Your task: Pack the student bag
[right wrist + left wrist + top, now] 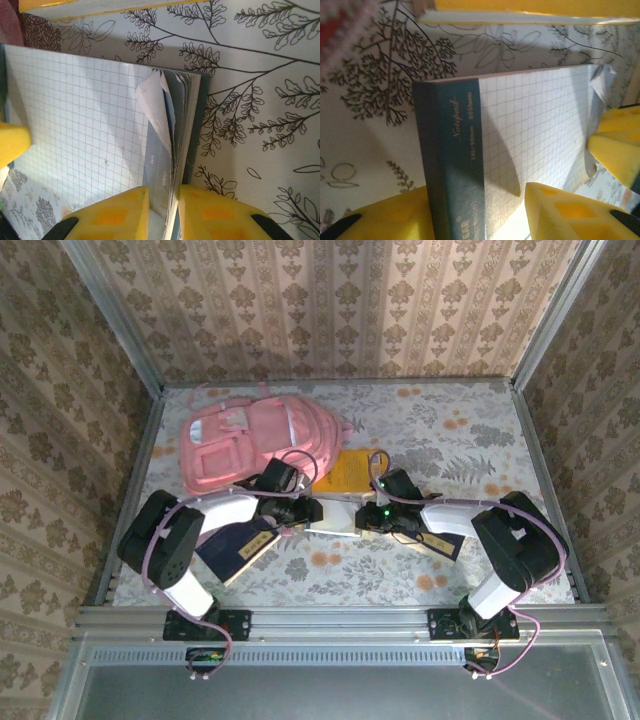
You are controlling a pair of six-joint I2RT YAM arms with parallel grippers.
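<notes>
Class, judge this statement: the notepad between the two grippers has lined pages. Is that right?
Not quite. The notepad between the left gripper and the right gripper has squared grid pages, not lined ones. The right wrist view shows the grid clearly.

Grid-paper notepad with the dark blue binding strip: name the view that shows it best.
Left wrist: the grid-paper notepad shows its dark blue printed binding and its squared page together. The right wrist view gives the notepad as page and curled sheets, with no print readable. The top external view gives a small pale patch, covered only at its ends.
</notes>
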